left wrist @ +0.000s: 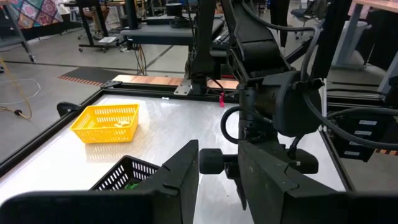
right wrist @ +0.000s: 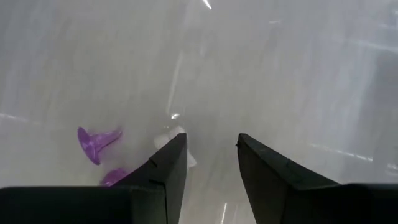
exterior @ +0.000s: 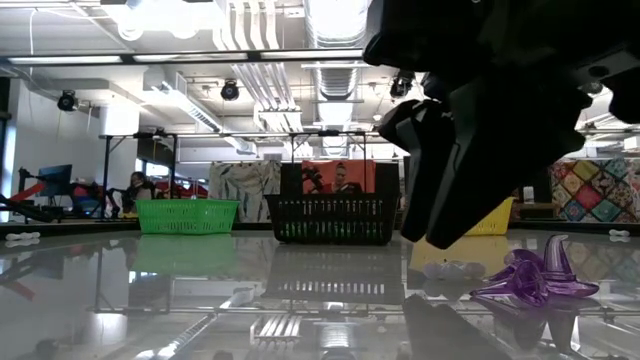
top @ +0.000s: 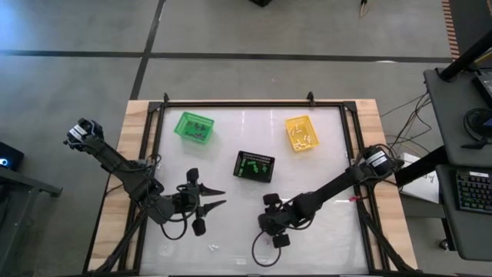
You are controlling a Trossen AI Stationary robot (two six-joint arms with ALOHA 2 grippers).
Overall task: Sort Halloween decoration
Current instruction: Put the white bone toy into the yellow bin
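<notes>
Right gripper (right wrist: 208, 163) is hanging low over the near middle of the white table (top: 323, 231), fingers parted, nothing between them, probably lining up on a white trinket (right wrist: 176, 139) just beside one fingertip. Two purple trinkets (right wrist: 94, 143) are lying close by on the table, unsorted. Left gripper (top: 217, 197) is waiting near left, jaws released, empty. Farther back the black basket (top: 254, 165) is sitting mid-table; green basket (top: 193, 126) far left and yellow basket (top: 301, 132) far right are holding sorted pieces. No readable writing anywhere.
</notes>
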